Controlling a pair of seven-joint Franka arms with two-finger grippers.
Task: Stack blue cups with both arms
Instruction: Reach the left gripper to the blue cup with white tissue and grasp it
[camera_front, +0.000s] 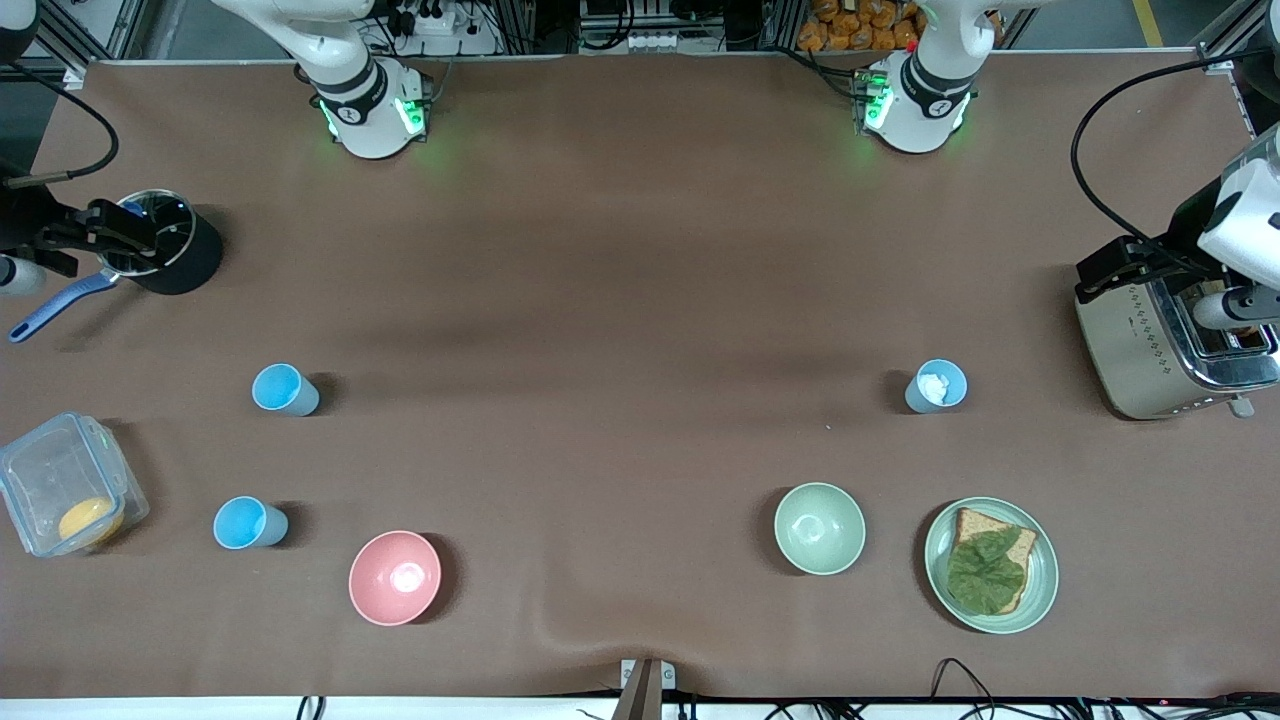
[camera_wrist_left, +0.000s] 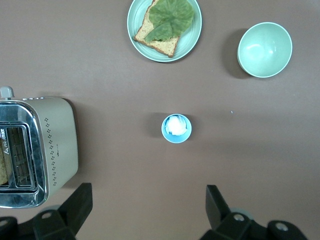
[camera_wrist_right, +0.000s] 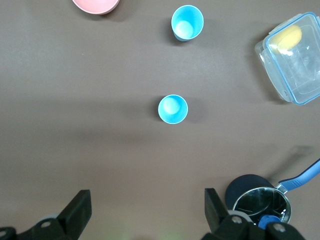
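While both arms wait high over the surface (camera_front: 640, 250), I see the left gripper (camera_wrist_left: 145, 210) with jaws spread wide over bare surface near the toaster (camera_front: 1160, 345), and the right gripper (camera_wrist_right: 145, 210) likewise wide open beside the black pot (camera_front: 165, 250). Taking the pink bowl (camera_front: 395, 577) as my mark, two blue cups (camera_front: 284, 389) (camera_front: 248, 523) stand upright toward the right arm's end; a third cup (camera_front: 937, 386), holding something white, stands well apart toward the left arm's end.

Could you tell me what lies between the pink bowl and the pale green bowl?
Nothing: between the round pink plastic bowl and the pale green plastic bowl there is only bare brown table covering, as the front view shows.
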